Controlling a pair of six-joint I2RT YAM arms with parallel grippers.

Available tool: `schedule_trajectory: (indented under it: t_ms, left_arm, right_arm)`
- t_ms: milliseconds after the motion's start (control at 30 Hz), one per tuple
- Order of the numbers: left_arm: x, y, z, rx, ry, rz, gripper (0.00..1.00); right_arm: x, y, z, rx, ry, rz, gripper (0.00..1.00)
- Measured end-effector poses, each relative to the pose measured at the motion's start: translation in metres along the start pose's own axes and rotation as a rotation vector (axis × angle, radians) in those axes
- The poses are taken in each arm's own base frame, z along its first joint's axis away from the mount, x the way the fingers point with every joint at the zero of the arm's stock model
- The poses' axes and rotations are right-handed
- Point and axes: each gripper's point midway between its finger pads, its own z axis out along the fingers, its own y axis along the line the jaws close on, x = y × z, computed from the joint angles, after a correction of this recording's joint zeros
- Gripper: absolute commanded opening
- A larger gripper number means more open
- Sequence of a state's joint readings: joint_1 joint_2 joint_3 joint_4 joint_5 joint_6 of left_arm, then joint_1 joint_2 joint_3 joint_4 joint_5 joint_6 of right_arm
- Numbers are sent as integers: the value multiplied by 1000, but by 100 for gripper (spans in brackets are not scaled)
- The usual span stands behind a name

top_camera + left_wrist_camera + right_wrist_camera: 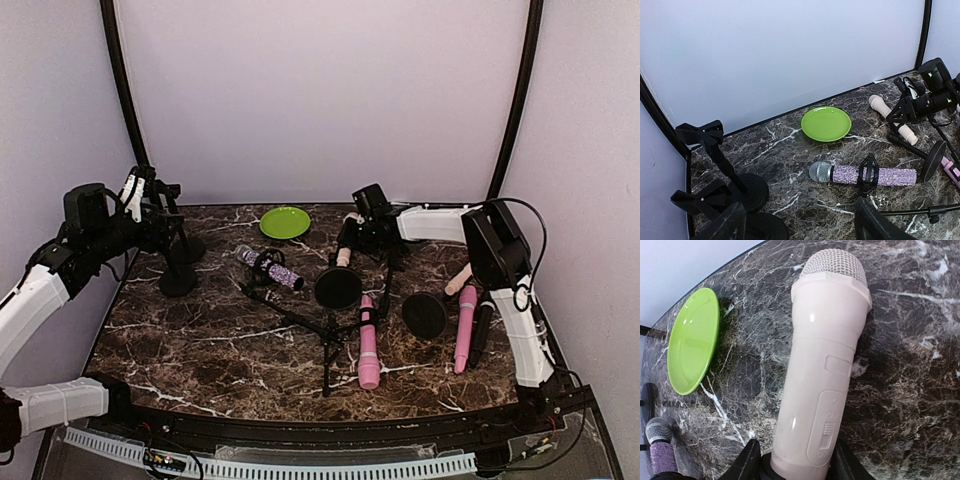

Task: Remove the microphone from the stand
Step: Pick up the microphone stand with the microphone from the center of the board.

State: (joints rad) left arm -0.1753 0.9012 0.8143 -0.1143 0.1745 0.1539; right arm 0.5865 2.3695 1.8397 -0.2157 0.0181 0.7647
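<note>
Gripping the white mic (822,370) at the lower part of its handle, the right gripper (797,460) has one finger on each side of it, and both jaws press against the body. This mic is at the back of the table (200,350), just right of the green plate (285,222), with its grille end toward the back wall. It is low over the marble; I cannot tell if it touches. In the left wrist view a black clip sits around its handle, and a thin rod goes from there to the round base of the stand (932,160), which is tipped on its edge.

The left gripper (797,215) hangs over the left back corner with its jaws spread wide and nothing between them. Just beside it two black stands (747,187) are upright.

Near the middle a purple mic (865,175) lies on the table inside the clip of a tripod (325,335) that has fallen flat. Two pink mics (368,345) lie farther forward, one near the tripod legs and one more to the right.
</note>
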Motion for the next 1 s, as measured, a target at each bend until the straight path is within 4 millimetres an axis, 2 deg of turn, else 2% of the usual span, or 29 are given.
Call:
schedule_trajectory:
  t_ms: [133,300,433,500,567,700,867,1000]
  left_arm:
    - [1,1,0,-3,2,0,77]
    - [3,1,3,-1,10,-1,77]
    - [6,-2,6,9,21,-14,75]
    - [6,-6,7,27,23,-29,70]
    - [4,-14,9,57,19,-51,66]
    - [-6,-37,11,138,-14,-102,65]
    - [-29,-69,11,253,-91,-158,65]
    - [-32,-98,24,345,-93,-179,65]
  right_arm:
    - [0,1,3,-46,-13,13,20]
    - [0,6,-3,-92,-29,16,13]
    - [-7,16,-20,-134,-51,1,11]
    - [-14,25,-33,-167,-72,-11,10]
    - [-22,36,-47,-209,-101,-23,10]
    - [-40,59,-83,-312,-185,-68,10]
    - [-51,74,-122,-409,-290,-143,9]
    - [-54,83,-144,-472,-359,-193,8]
